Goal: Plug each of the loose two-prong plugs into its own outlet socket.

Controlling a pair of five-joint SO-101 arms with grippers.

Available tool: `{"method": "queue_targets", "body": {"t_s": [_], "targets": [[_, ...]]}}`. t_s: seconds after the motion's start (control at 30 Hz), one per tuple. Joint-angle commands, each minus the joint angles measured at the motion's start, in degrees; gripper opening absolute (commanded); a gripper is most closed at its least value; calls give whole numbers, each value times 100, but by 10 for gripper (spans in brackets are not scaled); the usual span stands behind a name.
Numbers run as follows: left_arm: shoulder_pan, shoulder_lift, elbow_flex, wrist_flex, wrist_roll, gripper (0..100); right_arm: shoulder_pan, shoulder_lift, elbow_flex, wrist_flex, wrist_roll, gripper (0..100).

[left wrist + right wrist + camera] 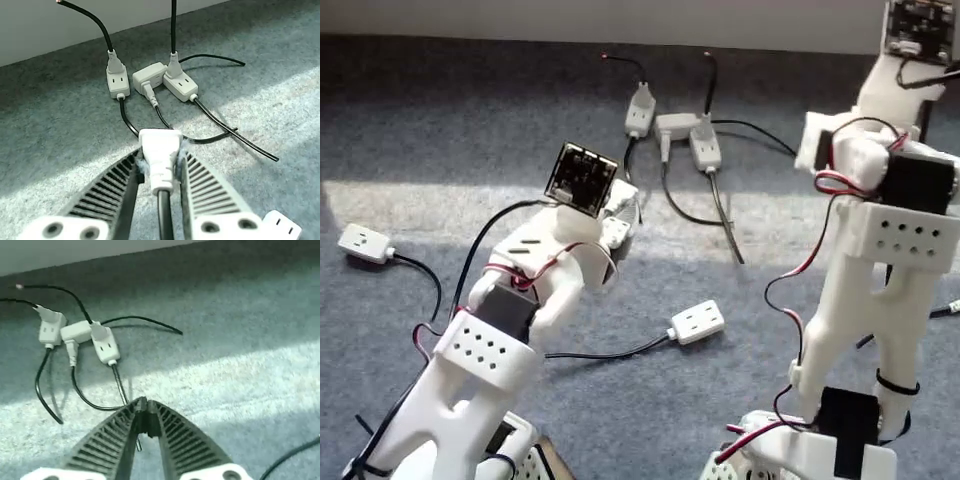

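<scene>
Clamping a plug (159, 150), left hand (160, 159) faces three clustered sockets (118, 84); right hand (146, 407) closed, empty.

Indoor room; the working surface is carpet. Grey carpet (430, 130) (short, dense pile) runs back to a pale plain wall (620, 18). A band of sunlight (410, 205) crosses the carpet. Whether home or office cannot be determined from these features.

Plug (160, 150) in left hand (161, 164), sockets (119, 84) beyond
</scene>
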Motion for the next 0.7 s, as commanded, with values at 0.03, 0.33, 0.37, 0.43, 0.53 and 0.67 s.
{"method": "queue_targets", "body": {"t_s": [0.03,0.33,0.37,0.43,0.53,0.67], "targets": [[163,207,-910,809,-316,7,822,92,664,13,-88,6],[708,2589,-4066,3499,-870,7,2009,-119,1640,-84,-62,6],[778,2914,-4444,3763,-1055,7,2185,-154,1780,-110,-62,6],[1024,3556,-5174,4308,-1442,7,2536,-171,1991,-119,-53,6],[1349,4453,-6158,4914,-1618,7,3002,-163,2211,-295,-53,6],[1622,5508,-7292,5327,-1635,7,3512,-163,2633,-778,-44,6]]}}
